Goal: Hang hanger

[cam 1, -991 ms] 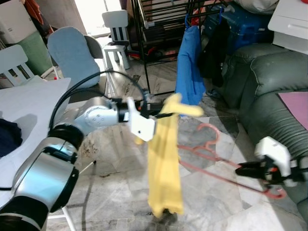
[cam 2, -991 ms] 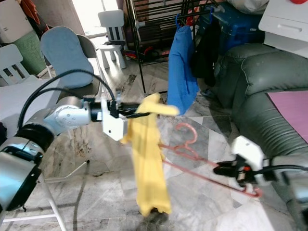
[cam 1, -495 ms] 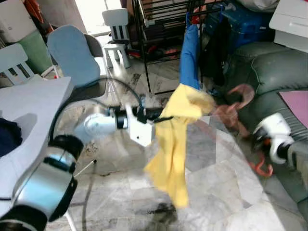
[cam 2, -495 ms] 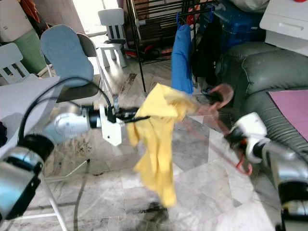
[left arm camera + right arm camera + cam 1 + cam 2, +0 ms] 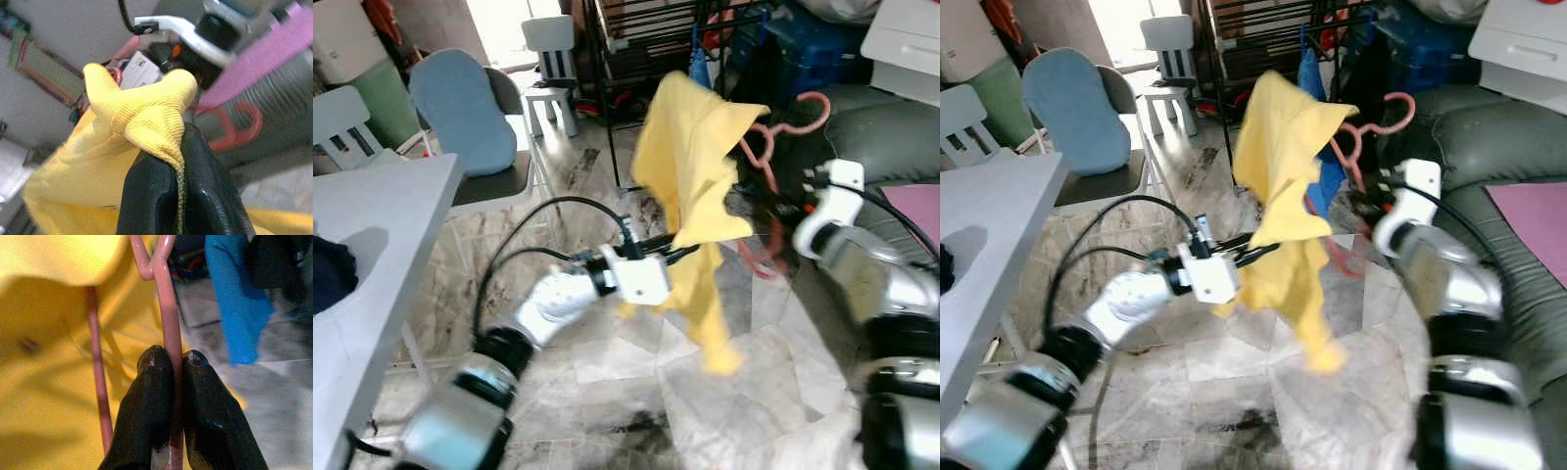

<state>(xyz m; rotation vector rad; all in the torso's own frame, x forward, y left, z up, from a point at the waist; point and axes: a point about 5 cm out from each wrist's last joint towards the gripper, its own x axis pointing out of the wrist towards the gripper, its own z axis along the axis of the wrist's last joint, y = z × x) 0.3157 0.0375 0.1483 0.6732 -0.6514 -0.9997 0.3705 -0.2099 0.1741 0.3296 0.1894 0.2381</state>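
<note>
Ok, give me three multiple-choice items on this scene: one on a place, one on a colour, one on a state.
1. Where is the blue-cushioned chair?
A. beside the white table
B. on the sofa
C. under the rack

2. What colour is the hanger?
A. black
B. pink
C. white

3. What is the left gripper doing?
A. hanging open
B. pinching the yellow garment
C. resting on the floor

Answers: 1 A, the chair stands at the table's edge. 2 B, the rod between the right gripper fingers is pink. 3 B, yellow cloth is clamped between its fingers.
</note>
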